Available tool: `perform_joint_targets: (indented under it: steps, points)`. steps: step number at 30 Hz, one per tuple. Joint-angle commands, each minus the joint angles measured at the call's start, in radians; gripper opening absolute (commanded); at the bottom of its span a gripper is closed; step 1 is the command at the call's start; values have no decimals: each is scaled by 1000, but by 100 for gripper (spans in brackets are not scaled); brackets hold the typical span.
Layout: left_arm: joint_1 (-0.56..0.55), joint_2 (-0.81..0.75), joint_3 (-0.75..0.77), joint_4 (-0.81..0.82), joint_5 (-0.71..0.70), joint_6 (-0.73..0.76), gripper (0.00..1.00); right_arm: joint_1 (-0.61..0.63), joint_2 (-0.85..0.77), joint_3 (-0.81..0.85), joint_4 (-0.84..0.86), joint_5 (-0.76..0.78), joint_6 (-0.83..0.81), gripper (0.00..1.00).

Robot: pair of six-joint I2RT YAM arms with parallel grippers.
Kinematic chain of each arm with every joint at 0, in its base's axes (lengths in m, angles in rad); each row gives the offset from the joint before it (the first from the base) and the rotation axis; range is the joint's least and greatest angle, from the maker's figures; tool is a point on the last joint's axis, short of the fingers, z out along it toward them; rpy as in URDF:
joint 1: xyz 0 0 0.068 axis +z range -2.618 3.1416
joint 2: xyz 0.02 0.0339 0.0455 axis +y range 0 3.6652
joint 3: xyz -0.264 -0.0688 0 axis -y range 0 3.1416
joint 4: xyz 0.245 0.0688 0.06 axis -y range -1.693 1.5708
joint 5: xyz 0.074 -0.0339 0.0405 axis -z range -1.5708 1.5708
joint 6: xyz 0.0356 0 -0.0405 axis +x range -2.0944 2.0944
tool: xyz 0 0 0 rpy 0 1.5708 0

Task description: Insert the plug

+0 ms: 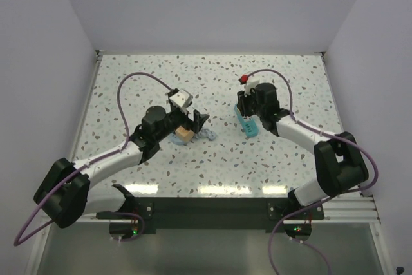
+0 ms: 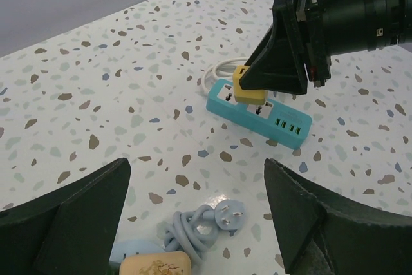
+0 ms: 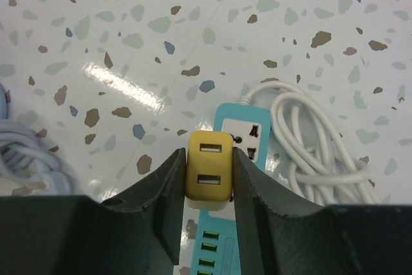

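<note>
The plug, a yellow cube showing two slots, sits low-centre in the right wrist view, clenched between the right gripper's fingers and held above the teal power strip. Its prongs are not seated. Risk: pressing off-axis could tilt the plug or slide the unrestrained strip. The left gripper hangs released above a tan cube and grey-blue cable.
</note>
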State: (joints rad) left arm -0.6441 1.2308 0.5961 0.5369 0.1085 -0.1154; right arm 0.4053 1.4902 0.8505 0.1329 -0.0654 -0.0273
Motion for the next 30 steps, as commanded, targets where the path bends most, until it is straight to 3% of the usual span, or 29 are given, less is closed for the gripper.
perform_joint_targets:
  steps: [1, 14, 30]
  points:
    - [21, -21, -15, 61, 23, -13, 90, -5, 41, 41, 129, 58, -31, 0]
    - [57, 6, -16, 77, 48, -23, 90, -29, 116, 59, 208, 124, -52, 0]
    - [60, 22, -7, 72, 57, -23, 90, -46, 194, 88, 247, 88, -53, 0]
